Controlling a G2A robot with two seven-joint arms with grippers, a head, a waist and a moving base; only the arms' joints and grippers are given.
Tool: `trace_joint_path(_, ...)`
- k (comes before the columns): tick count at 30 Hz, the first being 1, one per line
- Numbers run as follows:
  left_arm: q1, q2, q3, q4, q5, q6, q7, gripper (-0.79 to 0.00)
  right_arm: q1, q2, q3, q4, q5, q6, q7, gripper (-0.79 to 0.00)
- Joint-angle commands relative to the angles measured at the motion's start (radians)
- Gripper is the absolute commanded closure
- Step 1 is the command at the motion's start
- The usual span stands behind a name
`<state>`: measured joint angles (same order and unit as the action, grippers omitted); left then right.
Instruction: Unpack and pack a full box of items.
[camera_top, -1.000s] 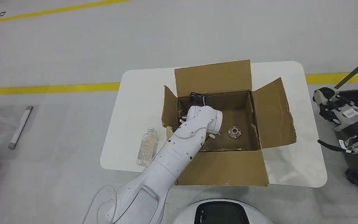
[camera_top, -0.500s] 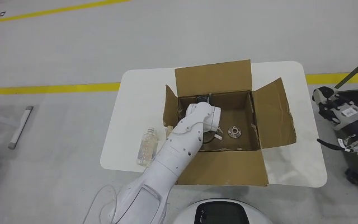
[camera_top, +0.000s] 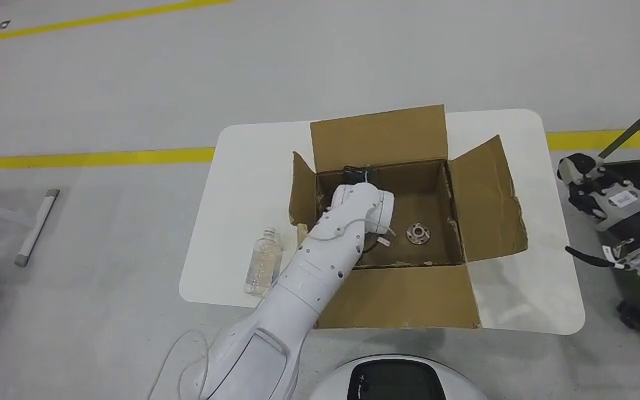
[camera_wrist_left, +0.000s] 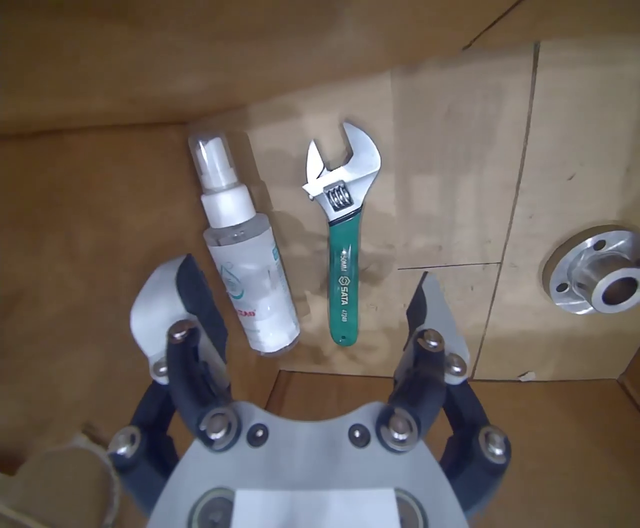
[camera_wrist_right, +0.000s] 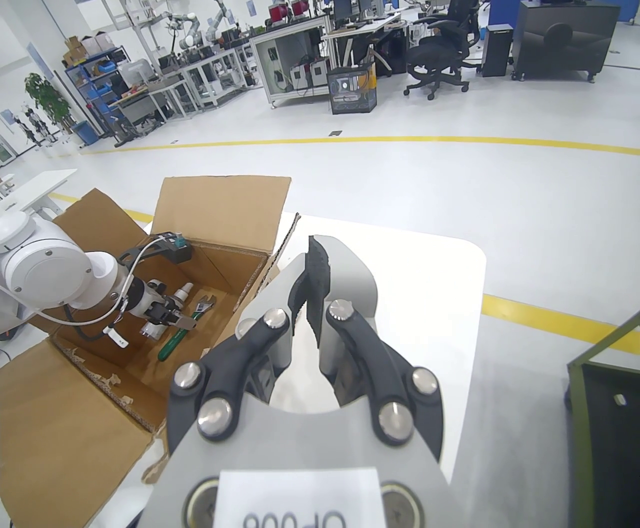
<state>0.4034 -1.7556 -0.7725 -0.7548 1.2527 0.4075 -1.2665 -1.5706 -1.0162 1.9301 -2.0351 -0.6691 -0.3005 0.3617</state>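
A: Three items are lying inside the box (camera_top: 380, 135): spray bottle (camera_wrist_left: 250, 280), wrench (camera_wrist_left: 342, 280), flange (camera_wrist_left: 590, 282).

B: The left gripper (camera_wrist_left: 307, 277) is hovering above bottle and wrench, spread wide; the right gripper (camera_wrist_right: 312, 280), pinched closed, is hanging beside the box.

I see a plain brown cardboard box (camera_top: 400, 300) on my white table (camera_top: 240, 200). Inside are an adjustable wrench (camera_wrist_left: 341, 235) with a green handle and silver head, a clear spray bottle (camera_wrist_left: 250, 270) with white cap and label, and, toward four o'clock on the box floor, a silver flange (camera_top: 418, 235). At eight o'clock from the box is a clear plastic bottle (camera_top: 263, 262). My left gripper (camera_wrist_left: 307, 280) is silver-grey with black pads.
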Motion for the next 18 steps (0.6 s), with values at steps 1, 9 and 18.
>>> trace_joint_path(1,-0.002,-0.003,-0.001,0.008,0.006,0.003,-0.006,-0.643,0.001,0.000,0.000,0.001,0.000,0.000,0.000,0.000)
trace_joint_path(9,-0.004,-0.014,-0.020,0.042,-0.018,-0.008,-0.014,-0.662,0.003,-0.001,-0.003,0.004,-0.005,-0.001,0.000,0.000)
trace_joint_path(18,-0.011,-0.027,-0.040,0.077,-0.056,-0.033,-0.007,-0.686,0.004,-0.001,-0.003,0.005,-0.007,-0.002,0.001,0.000)
